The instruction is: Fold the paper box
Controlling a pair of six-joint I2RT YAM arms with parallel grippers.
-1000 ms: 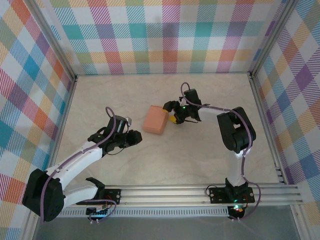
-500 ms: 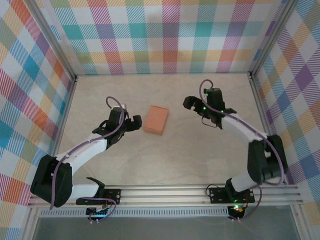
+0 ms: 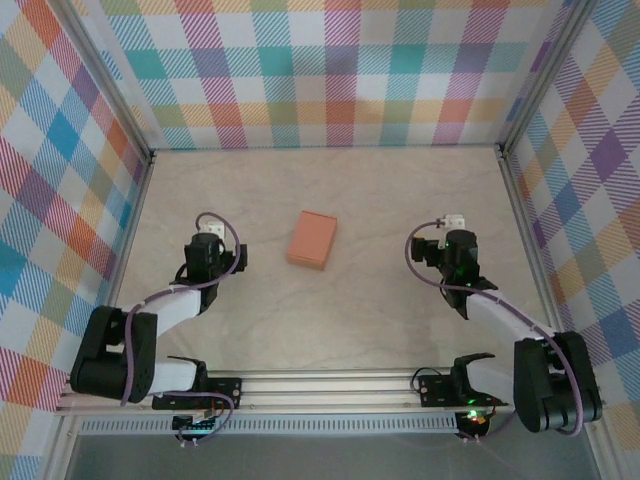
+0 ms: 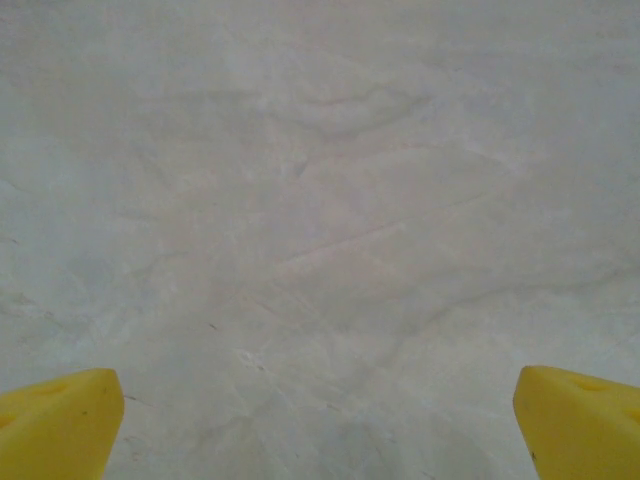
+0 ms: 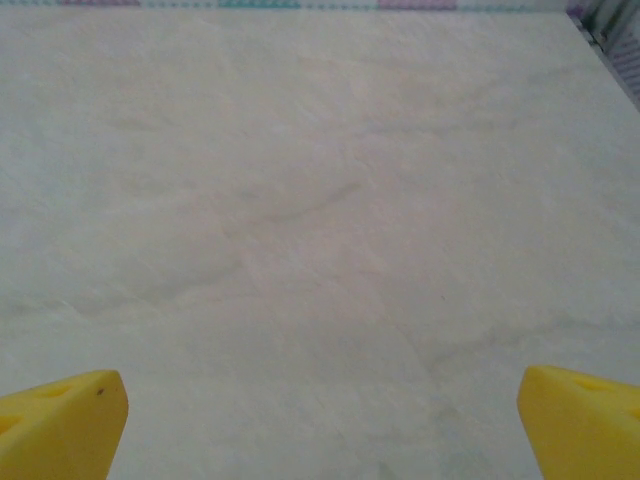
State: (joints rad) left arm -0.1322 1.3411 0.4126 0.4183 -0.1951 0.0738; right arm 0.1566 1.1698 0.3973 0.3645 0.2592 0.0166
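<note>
One small salmon-orange rectangular card box (image 3: 312,240) sits on one pale marbled table (image 3: 340,320). Two grippers flank the box: the left gripper (image 3: 207,245) on its left, the right gripper (image 3: 445,240) on its right. Each wrist view shows two yellow plastic fingertips (image 4: 55,425), four in all.

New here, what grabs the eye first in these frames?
The salmon-orange paper box, a closed little block, sits alone mid-table against loud plaid walls. The left gripper and right gripper stand open over the bare marble-look table, one on each side of the box, touching nothing.
</note>
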